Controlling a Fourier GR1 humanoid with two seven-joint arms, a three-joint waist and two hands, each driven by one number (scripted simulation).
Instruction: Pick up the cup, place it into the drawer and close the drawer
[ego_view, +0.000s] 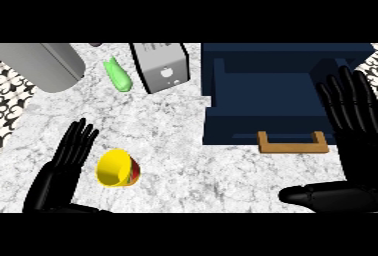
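Marble counter (221, 175) fills the head view, white with grey veining, and a strip of black-and-white patterned tile (15, 100) shows along its left edge. Standing upright in the lower left part of the counter is the cup (118, 168), yellow with a band of red at its base, its open mouth turned upward. Just beside it on the left is the left hand (63, 167), fingers straight and pointing up the view, palm facing the cup; it holds nothing, and I cannot tell whether its fingers touch the cup's side.

At the upper right stands the dark blue drawer (280, 95), pulled open so its hollow inside is visible, with a wooden handle (292, 142) on the front facing the robot. The right hand (351, 130) is at the view's right edge, overlapping the drawer's right side, its fingers straight and spread upward, thumb stretched out to the left near the bottom; it grips nothing.

Along the top of the counter sit a grey rounded appliance (44, 65) at the far left, a green oblong object (117, 74) lying beside it, and a silver toaster (161, 67) just left of the drawer. The cup is well apart from the drawer.
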